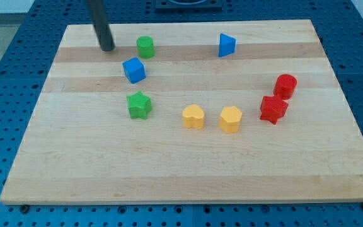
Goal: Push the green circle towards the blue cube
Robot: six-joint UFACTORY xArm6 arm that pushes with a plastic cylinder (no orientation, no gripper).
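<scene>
The green circle (145, 46) stands near the board's top edge, left of centre. The blue cube (133, 70) sits just below it and slightly to the view's left, a small gap apart. My tip (108, 48) rests on the board to the view's left of the green circle, about level with it and not touching it. The rod rises from the tip to the view's top.
A green star (139, 104) lies below the blue cube. A blue triangle (226, 45) is at top centre-right. Two yellow blocks (193, 116) (230, 119) sit mid-board. A red cylinder (285, 85) and a red star (273, 109) are at right. The wooden board (188, 176) lies on a blue pegboard.
</scene>
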